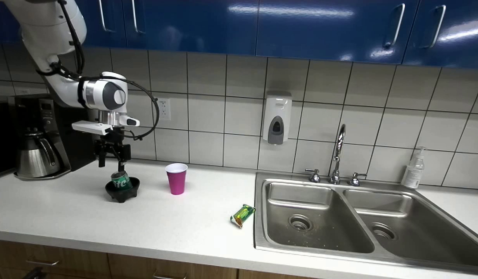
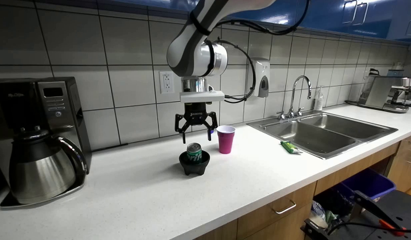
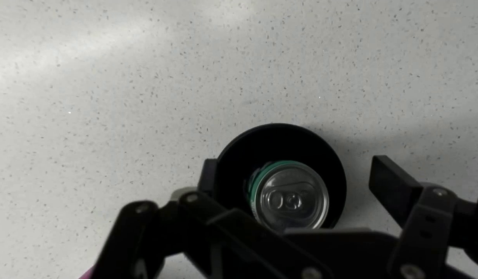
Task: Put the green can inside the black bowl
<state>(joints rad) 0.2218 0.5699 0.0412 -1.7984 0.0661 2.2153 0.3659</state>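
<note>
The green can (image 1: 122, 181) stands inside the black bowl (image 1: 122, 196), leaning slightly, with its silvery top up. Both also show in an exterior view, the can (image 2: 194, 154) and the bowl (image 2: 194, 169). My gripper (image 2: 196, 139) is open and empty, pointing down above the can. In the wrist view the can's top (image 3: 294, 197) lies between the open fingers (image 3: 295, 174), with the bowl's dark inside (image 3: 277, 143) around it. The fingers are apart from the can. The lower edge of the can and bowl is hidden by the gripper in the wrist view.
A pink cup (image 1: 177, 180) stands close to the bowl. A green-yellow packet (image 1: 242, 215) lies by the sink (image 1: 260, 217). A coffee maker (image 2: 55, 110) with a steel carafe (image 2: 42, 173) stands at the counter's end. The tiled wall is behind the arm.
</note>
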